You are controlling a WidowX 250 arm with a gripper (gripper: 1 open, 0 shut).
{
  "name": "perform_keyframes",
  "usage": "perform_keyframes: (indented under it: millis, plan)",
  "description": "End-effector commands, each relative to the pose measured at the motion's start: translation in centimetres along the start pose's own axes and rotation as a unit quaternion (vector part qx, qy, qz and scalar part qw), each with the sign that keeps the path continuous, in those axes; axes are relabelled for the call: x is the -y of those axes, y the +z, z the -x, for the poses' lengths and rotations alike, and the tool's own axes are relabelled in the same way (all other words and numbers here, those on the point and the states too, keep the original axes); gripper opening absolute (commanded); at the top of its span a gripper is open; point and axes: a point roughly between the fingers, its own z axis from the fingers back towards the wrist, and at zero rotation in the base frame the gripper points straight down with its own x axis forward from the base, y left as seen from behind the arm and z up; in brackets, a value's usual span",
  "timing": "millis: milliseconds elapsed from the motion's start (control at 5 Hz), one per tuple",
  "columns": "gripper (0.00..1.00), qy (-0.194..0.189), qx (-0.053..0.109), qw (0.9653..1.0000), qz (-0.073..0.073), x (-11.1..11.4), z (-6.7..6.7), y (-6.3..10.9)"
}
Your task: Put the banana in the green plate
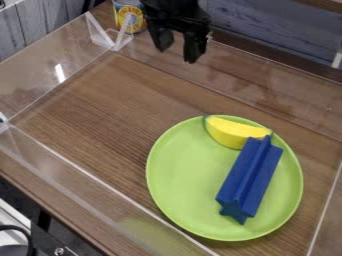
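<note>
The banana [233,130], a small stubby yellow piece, lies inside the green plate [181,175] near its far rim, touching the end of a long blue ridged block [250,177] that also rests in the plate. My gripper [178,44] hangs at the back of the table, far from the plate and well above the wood. Its black fingers are open and hold nothing.
A yellow printed cup [130,16] stands at the back left, just beside the gripper. Clear plastic walls [54,70] fence the wooden tabletop [120,110] on the left, front and back.
</note>
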Motion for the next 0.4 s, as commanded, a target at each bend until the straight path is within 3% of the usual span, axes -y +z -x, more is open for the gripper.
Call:
perform_keyframes:
  millis: [0,200]
  plan:
    - [1.00,0.003,0.027,0.9996,-0.006,-0.30,-1.07,1.56]
    - [1.00,0.004,0.024,0.9997,-0.004,-0.17,-0.93,1.57]
